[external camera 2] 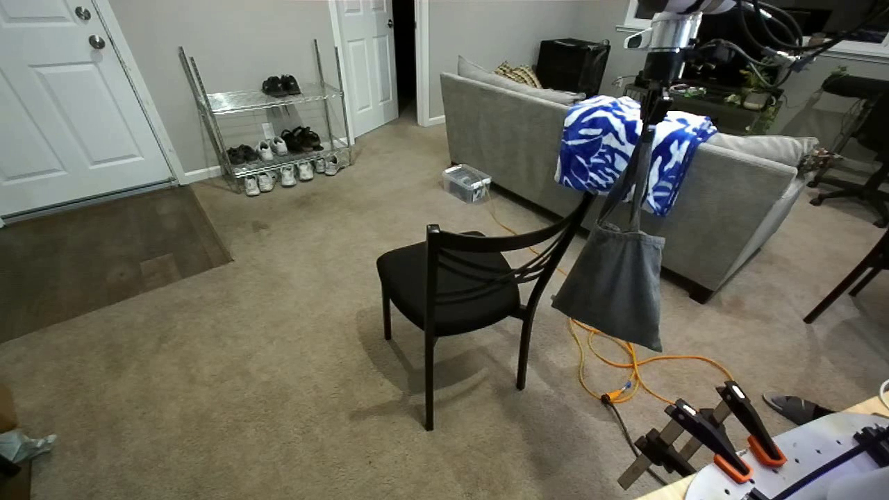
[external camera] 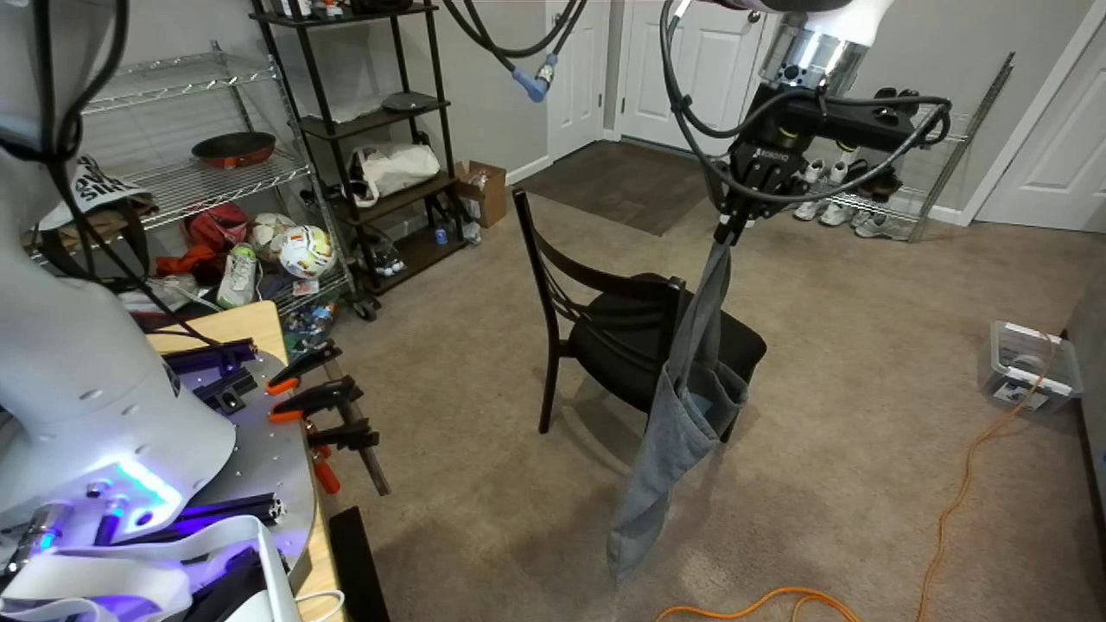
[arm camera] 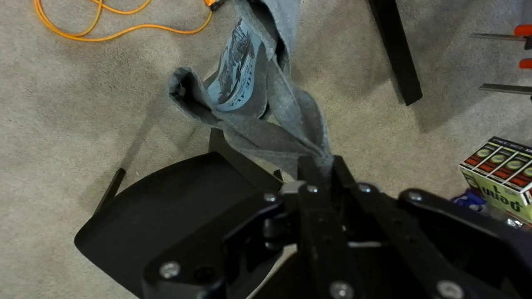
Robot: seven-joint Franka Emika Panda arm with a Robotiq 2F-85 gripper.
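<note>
a blue-and-white cloth (external camera 2: 601, 146) is draping over the back of a grey sofa (external camera 2: 507, 132), with a clear plastic bin (external camera 2: 467, 182) sitting near it on tan carpet (external camera 2: 278, 333). an orange cord (external camera 2: 684, 357) is looping over the carpet. shoes (external camera 2: 300, 139) are lining a wire rack (external camera 2: 239, 103). on metal shelving (external camera: 186, 181), a pan (external camera: 233, 151) is resting above a patterned ball (external camera: 307, 251).

Gripper (external camera: 727, 231): small white lettering on its body, appears to be "ROBOTIQ". Grey bag (arm camera: 257, 93), gripped by its straps: pale blue print (arm camera: 242, 74) shows "HE AV", rest folded away. Box (arm camera: 498, 180), right of gripper in wrist view: "penn", inverted, apparent "1" beside it; edge print too small. White item (external camera: 105, 186), well left of gripper in an exterior view: black capitals, partly hidden, not certain.
</note>
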